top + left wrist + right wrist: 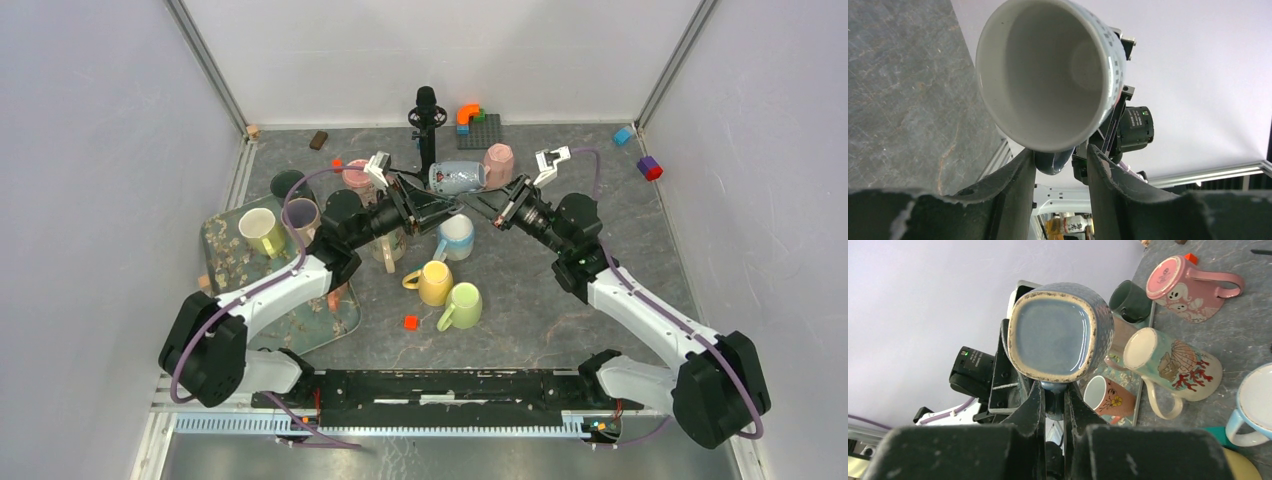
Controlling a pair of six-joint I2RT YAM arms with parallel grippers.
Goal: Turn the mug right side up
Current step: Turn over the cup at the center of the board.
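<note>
We see a speckled-blue glazed mug (457, 177) sideways above veined grey table (560, 300), handle (1054, 388) pinched by right gripper (1053, 390), left gripper (1060, 152) unclenched.

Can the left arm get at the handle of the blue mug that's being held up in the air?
Probably yes. The left pincer sits open around the handle of the blue mug near its rim; the right pincer clamps the handle toward the base, leaving that stretch free.
</note>
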